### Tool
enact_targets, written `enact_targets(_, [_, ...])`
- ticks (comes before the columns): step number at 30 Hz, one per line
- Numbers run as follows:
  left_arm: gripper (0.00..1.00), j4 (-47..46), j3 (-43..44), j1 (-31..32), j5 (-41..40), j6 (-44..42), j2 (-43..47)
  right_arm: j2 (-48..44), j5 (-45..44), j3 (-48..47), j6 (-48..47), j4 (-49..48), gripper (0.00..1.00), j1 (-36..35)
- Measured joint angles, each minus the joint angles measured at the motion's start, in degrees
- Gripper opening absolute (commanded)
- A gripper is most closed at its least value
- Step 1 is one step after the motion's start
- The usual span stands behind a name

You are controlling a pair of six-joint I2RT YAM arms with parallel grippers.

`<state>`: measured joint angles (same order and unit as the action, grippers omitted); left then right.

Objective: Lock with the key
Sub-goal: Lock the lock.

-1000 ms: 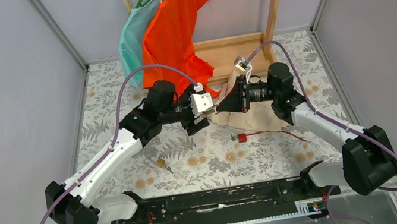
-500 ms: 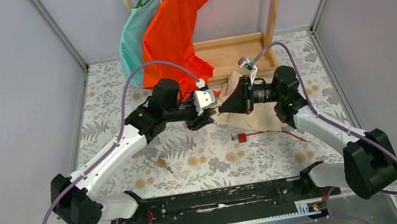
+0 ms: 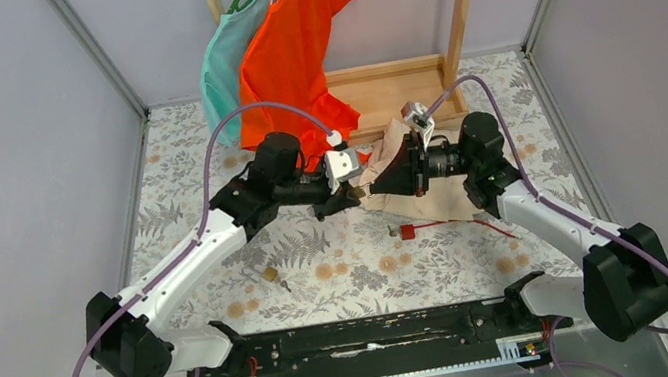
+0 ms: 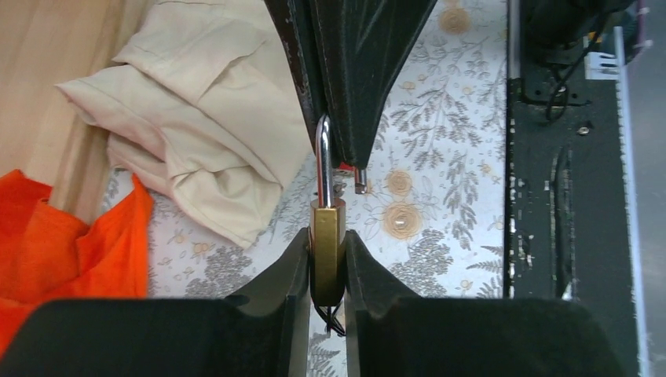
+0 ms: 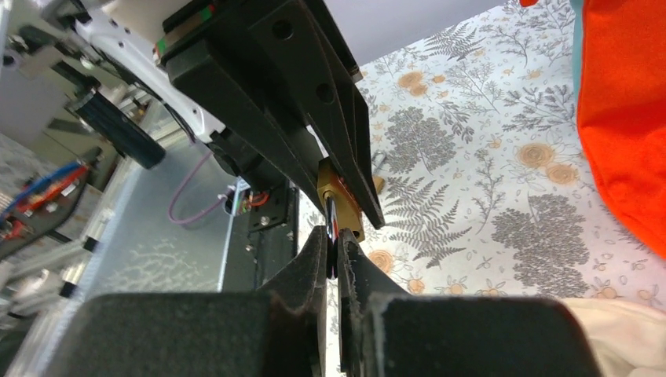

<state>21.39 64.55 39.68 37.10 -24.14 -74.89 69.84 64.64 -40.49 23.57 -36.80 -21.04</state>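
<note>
A flower-patterned table fills a grey-walled booth, with an orange shirt hanging on a rack at the far side and a beige cloth crumpled near the middle. Above the table the left gripper is clamped on the body of a brass padlock. The right gripper, its fingers drawn narrow, pinches the bend of the shackle.

Done: the padlock is lifted and held between both arms. Left: the shackle's short leg hangs clear of the body, so it must be pressed home and the key turned. The key is not plainly seen; a red tag lying on the table may belong to it.

Compared with one second earlier, the meeting point of the two grippers sits slightly nearer the bases. The red tag has not moved.
</note>
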Motion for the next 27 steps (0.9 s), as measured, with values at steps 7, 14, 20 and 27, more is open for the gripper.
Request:
enact_targets(7, [0.00, 0.0, -0.9, -0.6, 5.7, 2.6, -0.2, -2.4, 1.9, -0.5, -12.6, 8.2, 0.08, -0.4])
enact_targets(14, [0.00, 0.0, -1.0, -1.6, 10.1, 3.0, -0.4, -3.2, 3.7, -1.7, -20.1, 12.9, 0.00, -0.7])
enact_targets(20, [0.00, 0.2, -1.0, -2.2, 13.0, 3.0, -1.8, -3.3, 4.0, -1.8, -23.2, 15.1, 0.00, -0.9])
enact_targets(27, [0.00, 1.4, -0.9, -2.6, 15.3, 3.0, -3.0, -3.3, 3.8, -1.8, -25.8, 17.2, 0.00, -1.9])
